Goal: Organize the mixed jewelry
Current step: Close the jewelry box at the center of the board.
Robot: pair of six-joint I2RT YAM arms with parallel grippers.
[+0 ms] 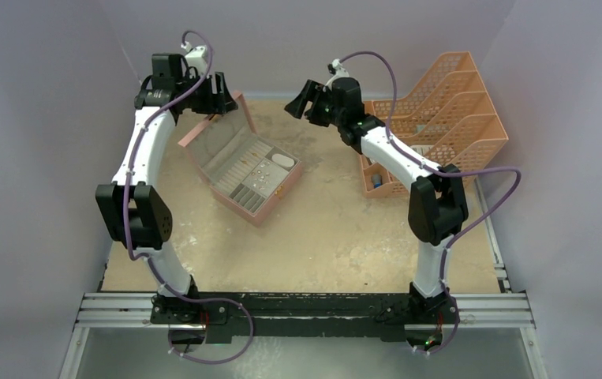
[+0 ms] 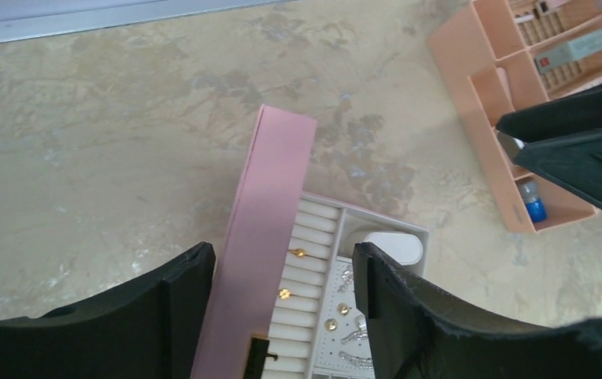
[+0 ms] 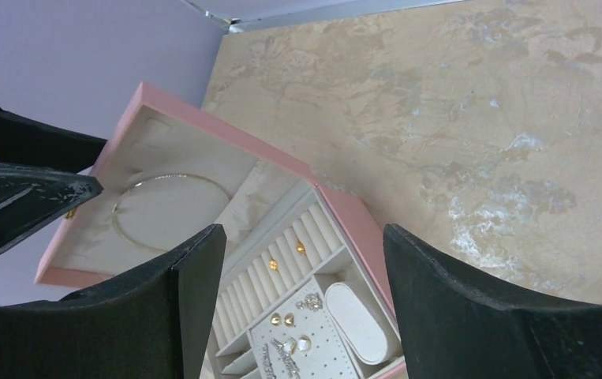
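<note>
Left fingers (image 2: 179,316) spread, right fingers (image 3: 455,300) spread, both empty above open pink box (image 2: 262,237); wire hoop (image 3: 173,177) lies in lid (image 3: 191,146).

No text, brand, number or sign is legible in any view. The only candidate is a small label on a grey strip (image 2: 577,49) lying in a compartment of the peach organizer (image 2: 471,63), at about one o'clock in the left wrist view. It is a pale patch bearing a red mark (image 2: 550,59) with faint dark specks beside it, too blurred to read as letters or figures.
</note>
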